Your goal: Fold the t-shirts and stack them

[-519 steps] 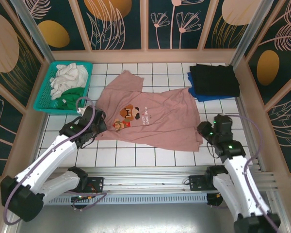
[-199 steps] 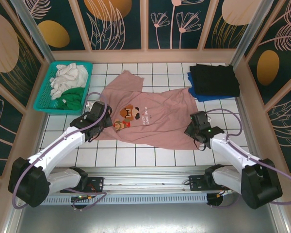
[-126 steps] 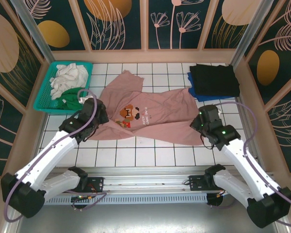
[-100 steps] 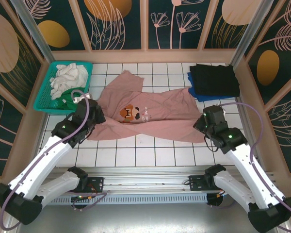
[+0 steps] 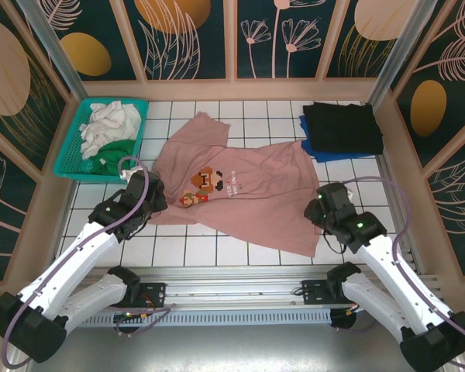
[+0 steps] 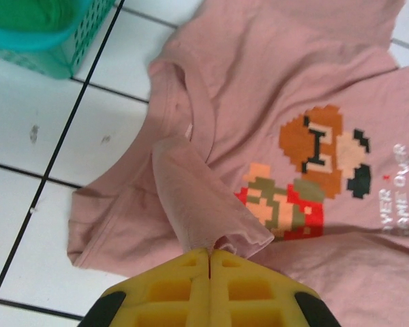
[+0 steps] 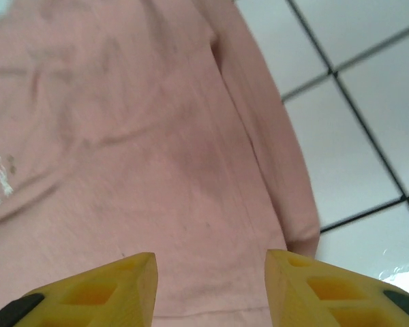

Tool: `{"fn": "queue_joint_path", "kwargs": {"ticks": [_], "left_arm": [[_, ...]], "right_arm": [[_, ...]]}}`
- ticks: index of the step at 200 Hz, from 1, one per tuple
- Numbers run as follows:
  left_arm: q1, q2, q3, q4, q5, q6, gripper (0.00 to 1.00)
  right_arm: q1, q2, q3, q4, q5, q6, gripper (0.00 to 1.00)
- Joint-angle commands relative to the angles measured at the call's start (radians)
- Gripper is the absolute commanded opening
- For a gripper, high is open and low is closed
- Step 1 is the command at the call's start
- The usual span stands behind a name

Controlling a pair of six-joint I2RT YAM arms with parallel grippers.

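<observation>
The dusty-pink t-shirt (image 5: 252, 194) lies spread over the tiled table, its pixel print (image 5: 204, 184) facing up. My left gripper (image 5: 153, 195) is at the shirt's left side, near the collar. In the left wrist view this gripper (image 6: 209, 253) is shut on a raised fold of the pink cloth (image 6: 191, 197), beside the print (image 6: 313, 163). My right gripper (image 5: 318, 211) hovers over the shirt's right lower corner. In the right wrist view it (image 7: 211, 267) stands open above the pink cloth (image 7: 143, 163), with nothing between its fingers.
A black t-shirt (image 5: 342, 125) lies folded on a blue one (image 5: 325, 153) at the back right. The teal basket (image 5: 68, 167) at the back left holds a white t-shirt (image 5: 108, 122) and a green one (image 5: 118, 155). Wooden walls enclose the table.
My right gripper has opened and let go of the shirt's hem, which has dropped flat toward the near edge. My left gripper has barely moved, still shut on the cloth.
</observation>
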Motion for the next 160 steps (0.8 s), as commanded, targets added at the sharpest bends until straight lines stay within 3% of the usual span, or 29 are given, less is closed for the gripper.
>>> {"fn": "queue_joint_path", "kwargs": {"ticks": [1, 37, 80, 141, 160], "left_arm": [[-0.004, 0.009, -0.021, 0.033, -0.021, -0.018, 0.0], [-0.004, 0.029, -0.03, 0.064, -0.016, -0.013, 0.0], [-0.004, 0.065, -0.023, 0.095, -0.017, 0.016, 0.0], [-0.004, 0.089, -0.03, 0.125, -0.011, 0.03, 0.0], [-0.004, 0.091, -0.032, 0.129, -0.012, 0.032, 0.0]], "right_arm": [[0.086, 0.035, -0.08, 0.008, -0.006, 0.148, 0.46], [0.236, 0.113, -0.159, 0.006, 0.064, 0.368, 0.47], [0.191, 0.227, -0.17, 0.174, 0.057, 0.317, 0.43], [0.131, 0.357, -0.171, 0.257, 0.039, 0.261, 0.41], [0.11, 0.355, -0.181, 0.261, 0.039, 0.248, 0.35]]}}
